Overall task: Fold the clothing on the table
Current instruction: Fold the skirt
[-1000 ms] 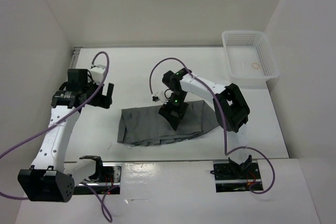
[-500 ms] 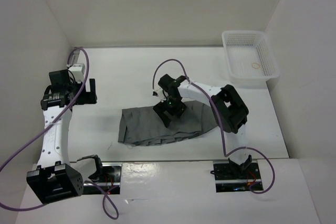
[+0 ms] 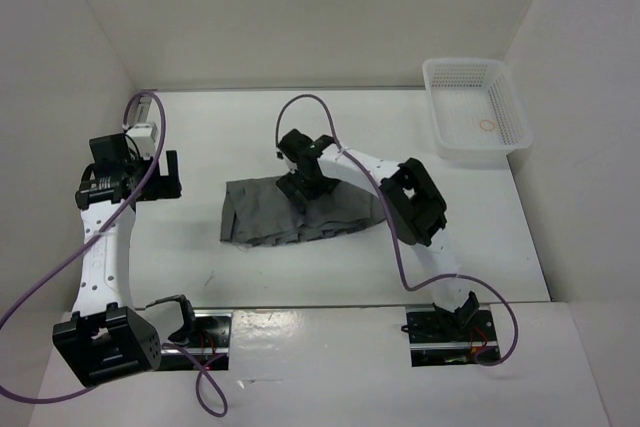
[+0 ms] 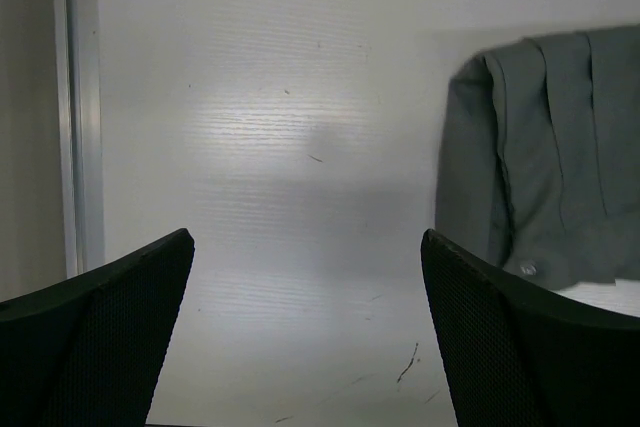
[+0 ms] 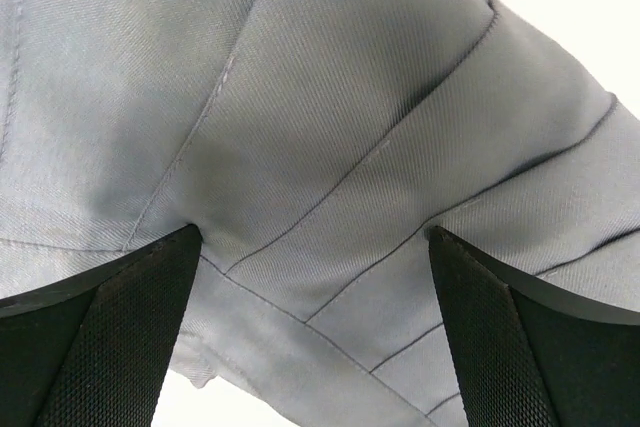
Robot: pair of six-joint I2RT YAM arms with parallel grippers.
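Grey pleated skirt [image 3: 300, 215] lies long-axis left-to-right on the table [image 3: 250, 132]; both arms' jaws stand wide, right pair over it.

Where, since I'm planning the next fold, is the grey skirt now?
In the top view the skirt lies near the table's middle, beneath the open right gripper, well apart from the mesh basket in the far right corner.

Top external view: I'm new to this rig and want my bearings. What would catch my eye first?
A grey pleated skirt lies in the middle of the table, with the open right gripper poised over its far edge. The left gripper, also open, hangs over bare table to the skirt's left, and a white mesh basket sits in the far right corner.
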